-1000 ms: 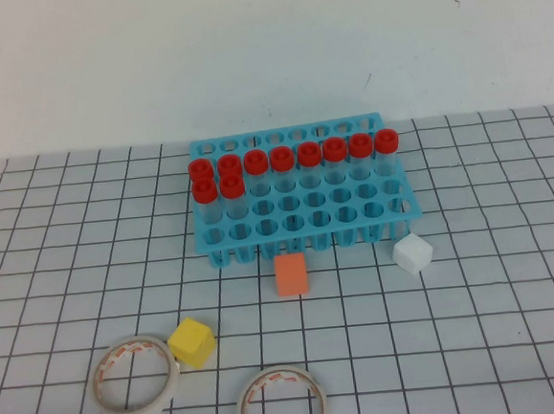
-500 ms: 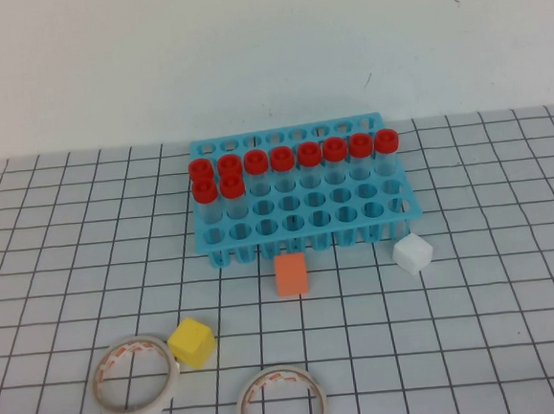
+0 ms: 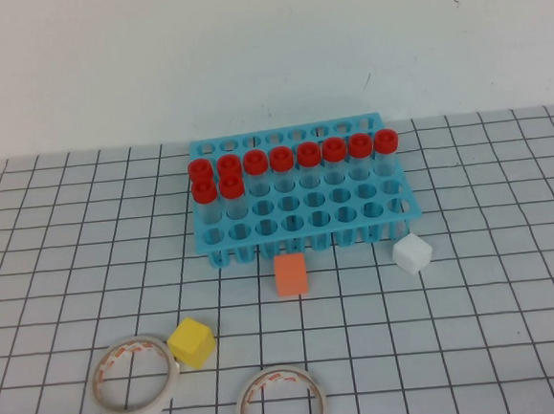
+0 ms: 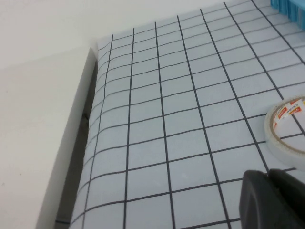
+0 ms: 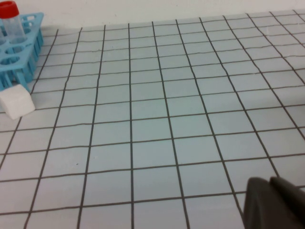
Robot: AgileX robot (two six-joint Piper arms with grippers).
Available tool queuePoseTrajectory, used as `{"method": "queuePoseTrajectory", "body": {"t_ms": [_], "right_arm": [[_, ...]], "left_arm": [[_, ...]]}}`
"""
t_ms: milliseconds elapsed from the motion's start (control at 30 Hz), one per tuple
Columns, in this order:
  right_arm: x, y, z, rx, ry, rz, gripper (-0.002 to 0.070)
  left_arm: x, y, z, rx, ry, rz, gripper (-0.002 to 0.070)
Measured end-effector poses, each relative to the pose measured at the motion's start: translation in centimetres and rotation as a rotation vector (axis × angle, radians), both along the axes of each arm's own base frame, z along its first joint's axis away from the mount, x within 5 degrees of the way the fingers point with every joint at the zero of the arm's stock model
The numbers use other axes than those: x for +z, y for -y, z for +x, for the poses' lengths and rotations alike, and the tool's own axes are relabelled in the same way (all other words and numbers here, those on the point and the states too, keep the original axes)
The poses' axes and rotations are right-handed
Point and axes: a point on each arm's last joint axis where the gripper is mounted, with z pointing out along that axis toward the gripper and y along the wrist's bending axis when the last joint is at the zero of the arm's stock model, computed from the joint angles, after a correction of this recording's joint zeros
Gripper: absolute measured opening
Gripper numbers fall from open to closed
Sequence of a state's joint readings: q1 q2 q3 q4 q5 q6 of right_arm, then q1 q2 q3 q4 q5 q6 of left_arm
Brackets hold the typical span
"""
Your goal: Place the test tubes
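Both closed and empty: left claw (image 4: 268, 191), right claw (image 5: 270, 191) over the tabletop (image 3: 478, 325); blue plastic rack (image 3: 303, 226) of upright red-capped test tubes (image 3: 283, 170) well ahead, between them.

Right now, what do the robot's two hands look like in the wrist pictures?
Little shows. The left hand is a dark grey, matte block with rounded edges, near the tape roll. The right hand looks the same, over bare grid mat. No cables or markings show; the high view shows neither arm.
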State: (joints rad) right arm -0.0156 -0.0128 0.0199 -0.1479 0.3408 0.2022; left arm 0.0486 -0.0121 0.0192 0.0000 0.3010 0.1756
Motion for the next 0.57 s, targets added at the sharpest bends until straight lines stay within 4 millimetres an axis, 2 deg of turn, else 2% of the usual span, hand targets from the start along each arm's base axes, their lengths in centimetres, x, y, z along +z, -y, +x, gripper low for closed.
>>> {"method": "queuePoseTrajectory", "body": {"t_ms": [133, 567], "right_arm": [[0.0, 0.0, 0.0, 0.0, 0.0, 0.0, -0.0001], [0.0, 0.0, 0.0, 0.0, 0.0, 0.0, -0.0001]], "left_arm": [[0.04, 0.09, -0.01, -0.028, -0.003, 0.049, -0.0001], [0.02, 0.31, -0.01, -0.051, -0.003, 0.011, -0.0001]]}}
